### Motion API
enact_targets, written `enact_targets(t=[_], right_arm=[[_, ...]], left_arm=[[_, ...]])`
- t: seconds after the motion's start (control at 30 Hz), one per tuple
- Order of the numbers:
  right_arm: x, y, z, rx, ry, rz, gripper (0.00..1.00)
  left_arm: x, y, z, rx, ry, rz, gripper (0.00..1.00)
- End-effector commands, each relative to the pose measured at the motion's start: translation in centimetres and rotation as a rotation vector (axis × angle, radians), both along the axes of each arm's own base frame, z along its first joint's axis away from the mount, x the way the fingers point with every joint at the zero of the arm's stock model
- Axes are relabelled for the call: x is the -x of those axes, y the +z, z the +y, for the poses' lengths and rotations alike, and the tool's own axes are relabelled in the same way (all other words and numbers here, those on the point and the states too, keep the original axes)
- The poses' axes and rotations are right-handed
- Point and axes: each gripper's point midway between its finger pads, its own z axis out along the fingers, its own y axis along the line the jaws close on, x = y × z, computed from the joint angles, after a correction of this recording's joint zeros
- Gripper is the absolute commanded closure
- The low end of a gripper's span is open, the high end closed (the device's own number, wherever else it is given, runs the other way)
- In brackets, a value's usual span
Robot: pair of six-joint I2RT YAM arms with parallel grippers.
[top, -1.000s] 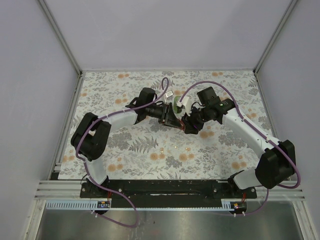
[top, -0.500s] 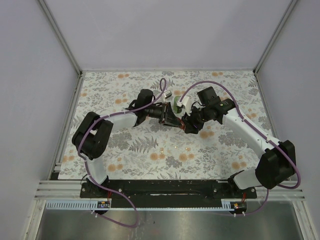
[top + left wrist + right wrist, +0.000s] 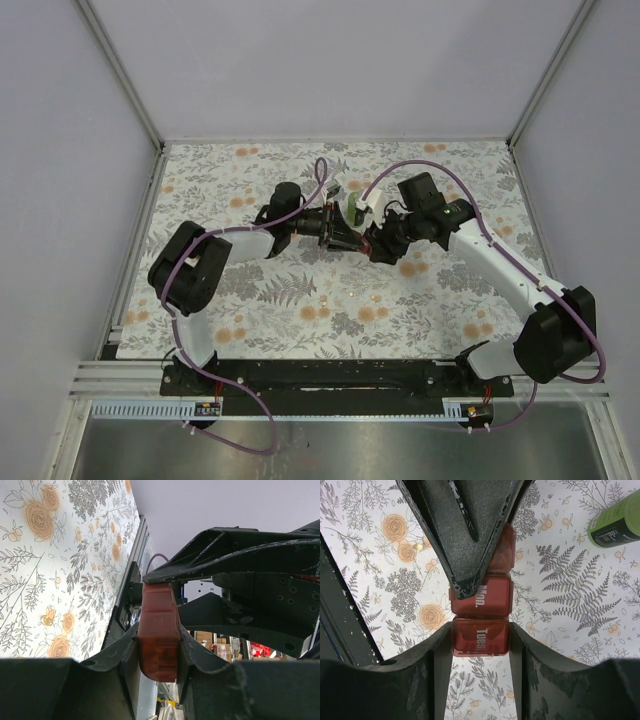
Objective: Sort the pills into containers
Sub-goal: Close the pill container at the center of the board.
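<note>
**Two claws, one pill box: a tug or twist could spill it**

The left claw (image 3: pixel 159 636) pinches the dark-red pill box (image 3: pixel 481 600) edge-on, and the right claw (image 3: pixel 480 636) pinches its "Tues." end. The box seems raised off the flowered counter (image 3: pixel 300 300), with the green bottle (image 3: pixel 615 524) standing apart beyond it. With both arms clamped on it, any pull in different directions could wrench the box free, drop it, or spring a lid. The lids look closed, so no pill could go in.
</note>
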Motion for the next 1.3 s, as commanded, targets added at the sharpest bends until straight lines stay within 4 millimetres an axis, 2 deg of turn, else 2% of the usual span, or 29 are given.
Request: enact_targets(t=[0.0,0.3,0.37,0.47,0.53,0.7,0.73,0.77,0.97,1.13,1.27], right_arm=[[-0.6,1.2,0.9,-0.060,-0.012,-0.041,0.68],[-0.1,1.2,1.4,-0.067,-0.001,-0.034,0.51],[0.0,1.5,1.4,-0.073,-0.005,-0.038,0.40],[0.1,1.9,1.2,-0.074,-0.011,-0.048,0.36],[0.1,2.1,1.0,-0.072,-0.016,-0.053,0.23],[-0.2,2.9,0.8,-0.082,-0.043,-0.078,0.15],[-0.3,3.2,0.8,-0.087,-0.049,-0.082,0.05],[-0.4,3.5,0.7,-0.094,-0.057,-0.085,0.03],[-0.6,4.8,0.2,-0.141,-0.098,-0.058,0.01],[-2.4,6.8,-0.7,-0.276,-0.209,0.007,0.01],[-3.5,8.5,-0.5,-0.421,-0.253,0.083,0.01]], left_arm=[[0.1,2.0,-0.2,0.085,-0.012,-0.067,1.00],[-0.3,3.0,-0.1,0.133,-0.004,-0.064,1.00],[-0.4,3.0,0.0,0.134,0.002,-0.069,1.00],[-0.8,2.7,0.4,0.130,0.014,-0.072,1.00],[-1.1,2.6,0.8,0.128,0.028,-0.077,1.00],[-1.5,2.7,1.3,0.122,0.039,-0.090,1.00],[-1.5,2.6,1.4,0.117,0.042,-0.095,1.00],[-1.5,2.6,1.5,0.113,0.045,-0.096,1.00],[-2.4,3.2,2.6,0.120,0.082,-0.116,1.00],[-3.4,4.4,3.8,0.153,0.119,-0.131,1.00],[-3.7,5.5,4.3,0.180,0.131,-0.159,1.00]])
